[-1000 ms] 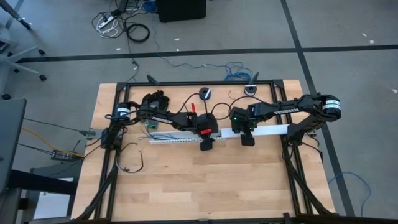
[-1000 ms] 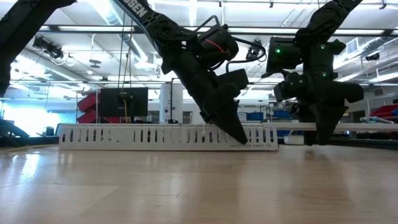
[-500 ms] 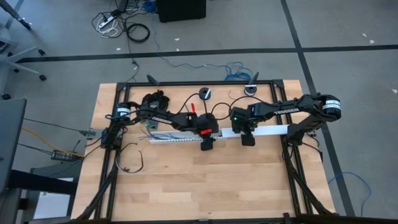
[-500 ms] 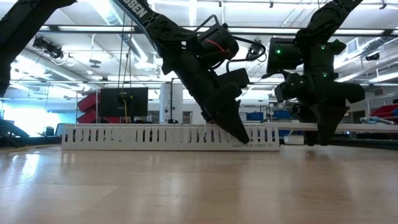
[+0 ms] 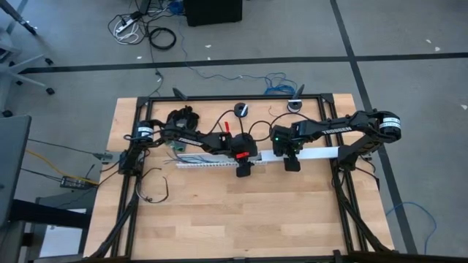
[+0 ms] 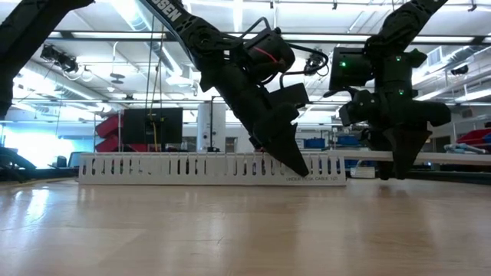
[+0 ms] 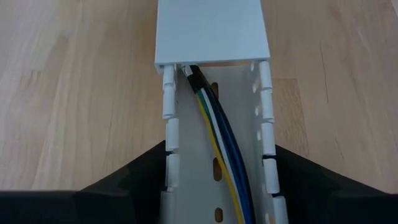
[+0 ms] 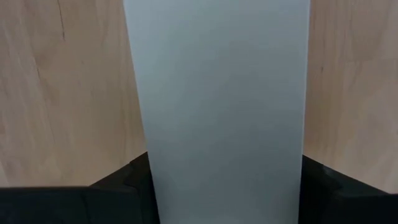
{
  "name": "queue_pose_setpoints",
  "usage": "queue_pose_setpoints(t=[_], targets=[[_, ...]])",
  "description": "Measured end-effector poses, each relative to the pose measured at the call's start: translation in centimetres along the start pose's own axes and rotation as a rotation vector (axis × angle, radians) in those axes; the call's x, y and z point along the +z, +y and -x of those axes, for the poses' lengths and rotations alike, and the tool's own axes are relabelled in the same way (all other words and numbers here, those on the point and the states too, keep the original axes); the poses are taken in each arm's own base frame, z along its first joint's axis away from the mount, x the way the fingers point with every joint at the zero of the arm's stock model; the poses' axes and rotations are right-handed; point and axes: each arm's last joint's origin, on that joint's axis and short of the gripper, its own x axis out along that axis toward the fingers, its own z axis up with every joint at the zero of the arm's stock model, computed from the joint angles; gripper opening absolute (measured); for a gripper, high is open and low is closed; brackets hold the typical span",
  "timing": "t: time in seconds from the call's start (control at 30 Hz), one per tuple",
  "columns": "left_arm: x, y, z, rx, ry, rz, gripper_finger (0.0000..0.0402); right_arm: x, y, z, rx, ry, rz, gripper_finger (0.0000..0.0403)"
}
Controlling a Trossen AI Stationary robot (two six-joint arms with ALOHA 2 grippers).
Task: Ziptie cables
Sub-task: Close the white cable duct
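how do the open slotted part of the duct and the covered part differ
The open slotted part shows finger-like side walls and coloured cables lying inside; the covered part is a plain smooth lid hiding them. The left claw straddles the open part, the right claw the covered part. Both are white.

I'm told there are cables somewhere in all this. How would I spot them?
Find the long white slotted duct lying across the wooden table, between the two dark arms. The cables run along inside its open stretch and vanish under the smooth white cover. They are thin strands, black, blue, white, green and yellow, unlike the thick black arm cabling.
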Motion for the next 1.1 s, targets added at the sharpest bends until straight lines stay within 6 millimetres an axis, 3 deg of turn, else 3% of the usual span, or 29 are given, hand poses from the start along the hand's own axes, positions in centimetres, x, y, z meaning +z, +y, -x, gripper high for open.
queue_pose_setpoints(t=[1.1], targets=[[0.00,0.34,-0.81,0.001,0.019,0.057,0.0234,0.22,0.22,-0.02,-0.013,-0.013,-0.012,0.0229]])
